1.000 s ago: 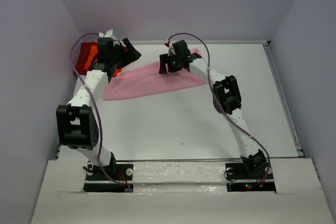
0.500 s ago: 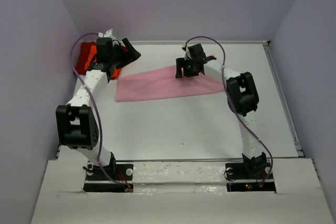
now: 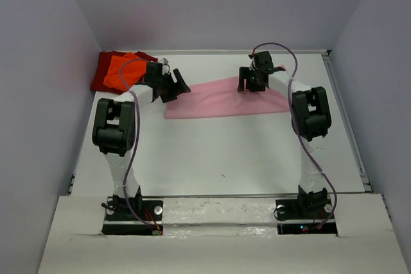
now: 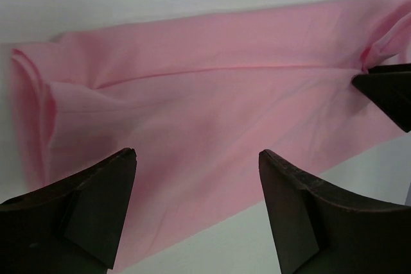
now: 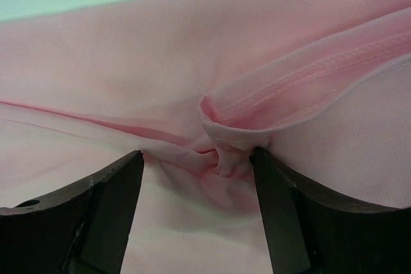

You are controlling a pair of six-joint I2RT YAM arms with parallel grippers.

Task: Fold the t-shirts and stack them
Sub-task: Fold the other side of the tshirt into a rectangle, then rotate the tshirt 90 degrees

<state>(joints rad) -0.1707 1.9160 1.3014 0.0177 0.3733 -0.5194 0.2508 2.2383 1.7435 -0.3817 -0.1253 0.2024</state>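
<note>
Left tool (image 4: 196,158): released wide, above the pink shirt (image 4: 212,88). Right tool (image 5: 198,157): released, straddling a bunched shirt fold.

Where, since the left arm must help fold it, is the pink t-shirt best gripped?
Probably grip the pink t-shirt at its doubled left end, the left pincer coming down from above: it lies flat, and that end's stacked edges give a lip to pinch.
</note>
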